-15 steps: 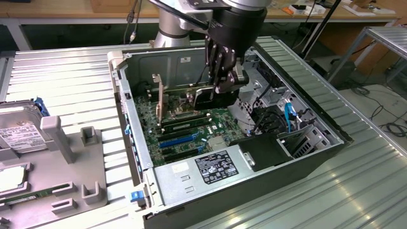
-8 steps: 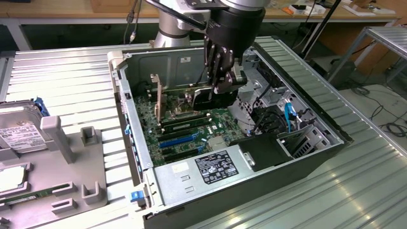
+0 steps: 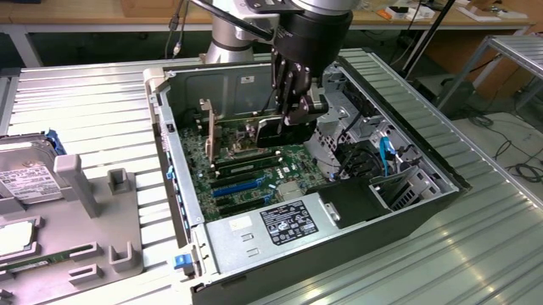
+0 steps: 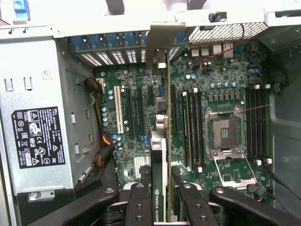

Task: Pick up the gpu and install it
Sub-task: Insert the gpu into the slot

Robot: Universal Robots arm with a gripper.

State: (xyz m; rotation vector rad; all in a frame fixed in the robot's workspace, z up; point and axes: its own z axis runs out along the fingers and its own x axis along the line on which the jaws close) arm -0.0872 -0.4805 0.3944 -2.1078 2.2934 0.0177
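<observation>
Wrist view shows the black hand (image 4: 163,207) clamping the thin flat gpu (image 4: 158,150) edge-on above the green motherboard (image 4: 225,70).

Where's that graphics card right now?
The gpu is gripped by the tool inside the open computer case, mid exterior view, standing on edge over the motherboard.

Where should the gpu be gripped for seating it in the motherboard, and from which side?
Probably the top edge, from above, pinching its two flat faces, as the gripper does: the gpu stands on edge over the motherboard, bracket toward the case's rear slots.
</observation>
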